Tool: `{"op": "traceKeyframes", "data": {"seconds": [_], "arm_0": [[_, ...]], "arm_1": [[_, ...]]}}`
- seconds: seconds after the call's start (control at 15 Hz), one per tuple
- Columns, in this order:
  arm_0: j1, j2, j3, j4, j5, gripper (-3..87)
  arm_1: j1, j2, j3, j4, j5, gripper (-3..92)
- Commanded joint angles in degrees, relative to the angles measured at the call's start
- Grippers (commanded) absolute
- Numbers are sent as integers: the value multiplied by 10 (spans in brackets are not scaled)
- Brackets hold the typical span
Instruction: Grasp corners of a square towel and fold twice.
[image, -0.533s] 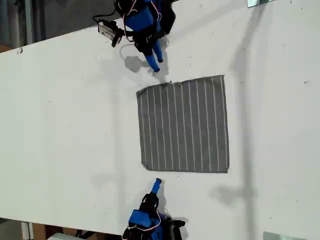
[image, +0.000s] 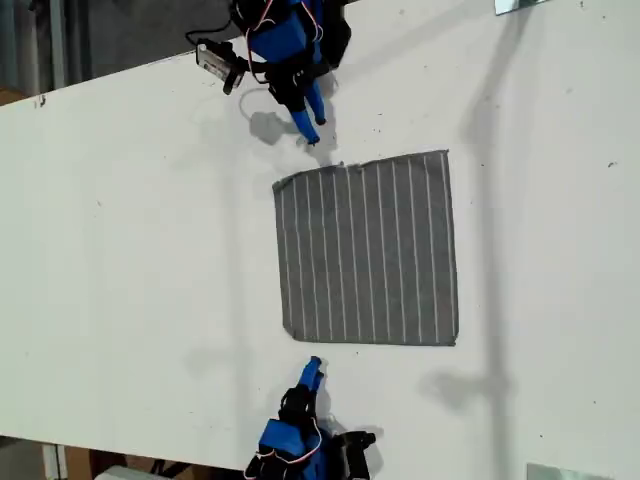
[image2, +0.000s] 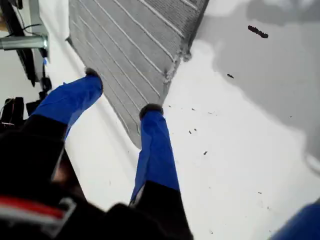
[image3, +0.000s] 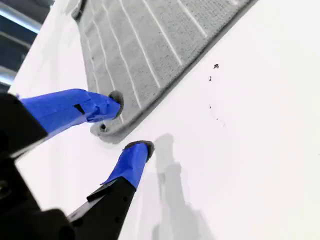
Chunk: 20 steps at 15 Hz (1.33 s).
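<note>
A broad flat white tabletop (image: 130, 250) fills the exterior view. Dark room shows past its edge up at 11 o'clock, and a long soft grey shadow (image: 487, 200) runs across the surface from 12 to 6 on the 3 o'clock side. Just to the 3 o'clock side of centre lies the thin square grey towel with narrow white stripes (image: 367, 250), spread flat in one layer, its stripes running 12 to 6. Up at 12 o'clock comes the first gripper (image: 310, 130), blue-fingered on a black and blue arm, pointing down at the towel's 11 o'clock corner (image: 280, 185) but apart from it, on bare table. Its wrist camera has the first gripper (image2: 121, 92) with jaws spread wide and nothing between them but the view of the cloth's hemmed edge below; a small thread sticks out further along that edge. Down at 6 o'clock the second gripper (image: 313, 368) reaches up toward the towel's 7 o'clock corner (image: 291, 333), stopping just short of the edge. From its own camera the second gripper (image3: 129, 125) is also parted and holds nothing. One blue fingertip (image3: 116, 102) sits over the rounded corner (image3: 102, 131) and the other over white table beside it. Whether that tip touches the cloth cannot be told.
</note>
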<state>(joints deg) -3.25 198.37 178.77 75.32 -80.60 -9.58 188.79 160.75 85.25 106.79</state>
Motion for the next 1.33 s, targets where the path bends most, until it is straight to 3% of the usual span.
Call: {"op": "traceKeyframes", "data": {"seconds": [0.0,0.07,0.13,0.2,0.27,0.4,0.47,0.93,1.07,1.2,1.27], "arm_0": [[5,3,0,-5,-55,153],[14,3,-6,4,-144,154],[33,3,-7,6,-155,154],[33,3,-7,6,-110,153],[6,3,-7,6,-115,150],[5,3,-4,1,-100,-1],[7,3,-4,0,-102,-1],[-10,2,-2,-4,-90,6],[-2,3,-2,-4,-76,88],[-7,3,-2,-4,-88,87],[-6,3,-2,-4,-92,109]], "arm_1": [[36,0,-3,5,-2,220],[46,0,-3,5,-5,221],[48,0,-3,5,0,220],[61,0,-2,6,-13,211],[53,-1,-2,8,-22,173],[54,-1,-3,15,-51,128],[74,-1,-3,23,-94,132],[72,-4,0,18,-136,164],[63,-4,0,17,-144,164],[65,-8,0,15,-149,158],[69,-5,18,-26,-184,167]]}}
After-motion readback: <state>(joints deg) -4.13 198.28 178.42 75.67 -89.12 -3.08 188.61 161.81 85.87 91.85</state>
